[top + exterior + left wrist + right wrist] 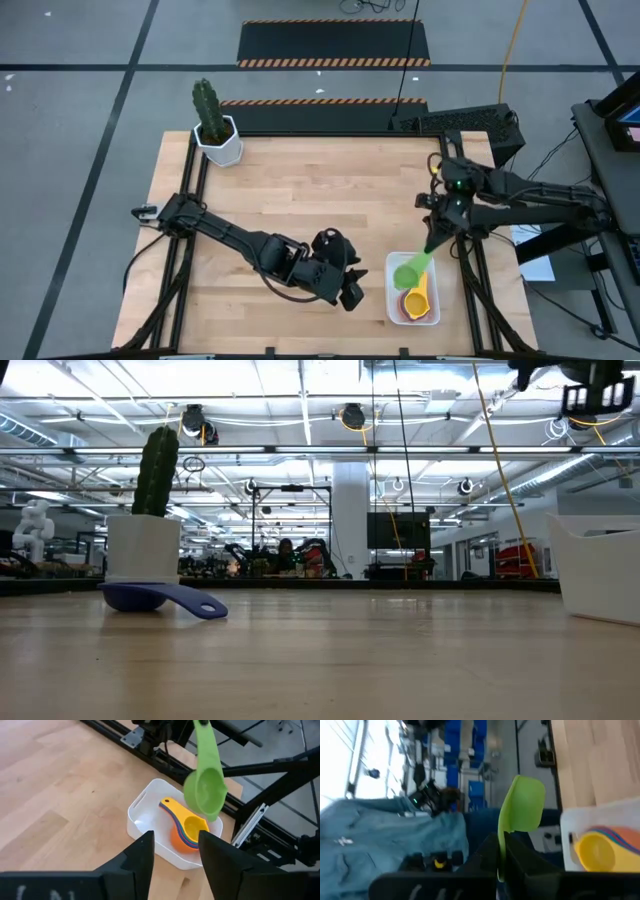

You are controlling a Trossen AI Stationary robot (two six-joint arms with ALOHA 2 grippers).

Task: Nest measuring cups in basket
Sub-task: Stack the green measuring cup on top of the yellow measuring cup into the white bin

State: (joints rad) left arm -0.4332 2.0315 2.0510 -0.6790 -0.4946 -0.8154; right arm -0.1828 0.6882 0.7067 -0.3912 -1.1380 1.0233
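Overhead, right gripper (434, 243) clamped on green cup (409, 270) by its handle, hanging above basket (392, 290) with nested yellow cup (418, 297). Left gripper (350, 292) just beside basket, fingers (142, 857) parted, empty.

From overhead we look straight down on the table (300, 200); low, we face level across it. Both wrist cameras, close in, share the basket (145, 820) and green cup (522, 805).

One basket (392, 300) sits near the table's (300, 190) front right corner. Visible cups: one green (409, 271), one yellow (190, 822), one orange (176, 840), one dark blue (160, 598), and more nested between the yellow and orange. One cactus pot (220, 140) stands at the back left corner.
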